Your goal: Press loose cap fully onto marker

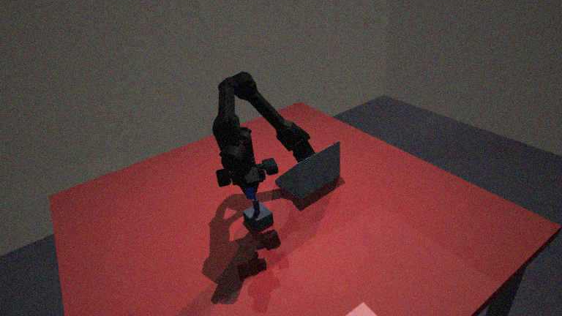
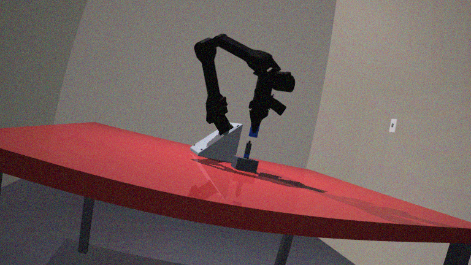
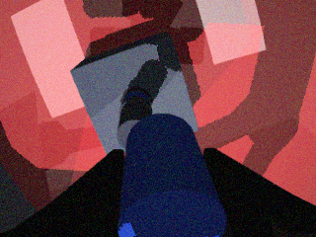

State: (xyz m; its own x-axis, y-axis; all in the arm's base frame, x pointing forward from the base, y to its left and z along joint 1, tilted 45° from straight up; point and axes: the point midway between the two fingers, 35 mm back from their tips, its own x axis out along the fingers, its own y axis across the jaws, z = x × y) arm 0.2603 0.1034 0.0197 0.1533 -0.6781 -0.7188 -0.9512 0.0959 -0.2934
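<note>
The blue cap [image 1: 251, 192] [image 2: 252, 133] [image 3: 165, 163] is held between the fingers of my gripper [image 1: 250, 188] [image 2: 254, 127], which is shut on it. The dark marker [image 1: 256, 205] [image 2: 247, 149] [image 3: 136, 106] stands upright in the grey holder block [image 1: 260, 223] [image 2: 246, 164] [image 3: 94, 91]. In the exterior view the cap hangs a little above the marker's tip and slightly to its right, with a visible gap. In the wrist view the cap's near end hides part of the block and perhaps the marker's tip.
The arm's wedge-shaped grey base mount [image 1: 315, 173] [image 2: 222, 149] stands on the red table [image 1: 414, 221] [image 2: 121, 164] close behind the holder block. The arm's dark shadow falls across the table around the block.
</note>
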